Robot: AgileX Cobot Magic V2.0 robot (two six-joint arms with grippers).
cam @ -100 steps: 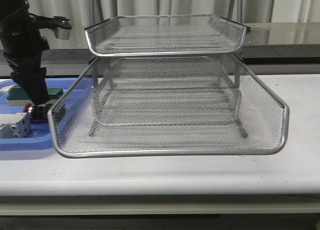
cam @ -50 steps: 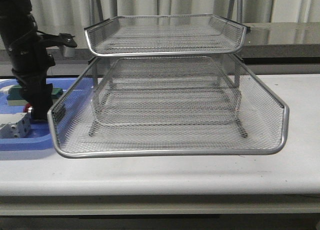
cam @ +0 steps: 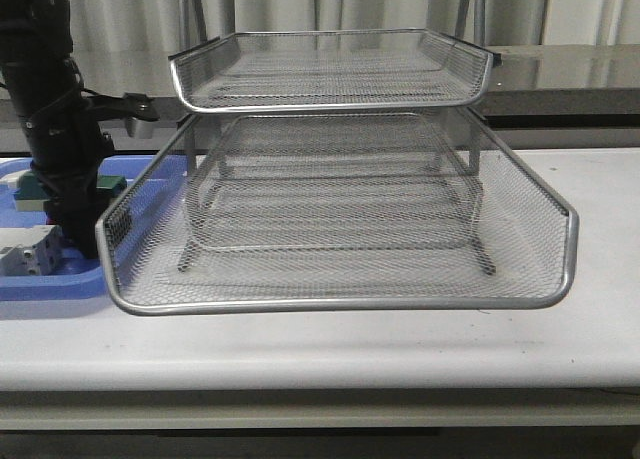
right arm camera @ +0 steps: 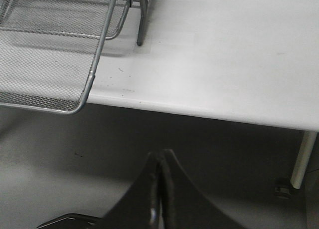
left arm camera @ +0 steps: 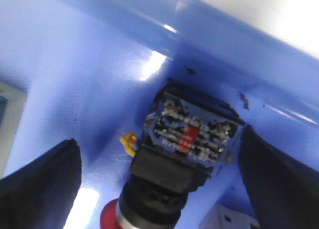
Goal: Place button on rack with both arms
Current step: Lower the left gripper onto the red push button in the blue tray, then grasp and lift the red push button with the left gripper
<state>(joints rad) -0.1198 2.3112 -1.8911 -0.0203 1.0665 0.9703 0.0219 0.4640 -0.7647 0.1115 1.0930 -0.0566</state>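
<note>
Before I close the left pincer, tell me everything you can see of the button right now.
Only the left wrist view shows the button well; in the front view the left arm hides most of it. It lies on its side in the blue tray: red cap at one end, then a round black collar, a squarish black body, and a rear face with metal terminals and a small red strip. A small yellow bit sits beside it. The left pincer is open, fingers either side, apparently not touching.

The left claw (left arm camera: 157, 181) now sits lower in the blue tray (cam: 45, 284), open around the button (left arm camera: 174, 159), hiding most of it from the front.
</note>
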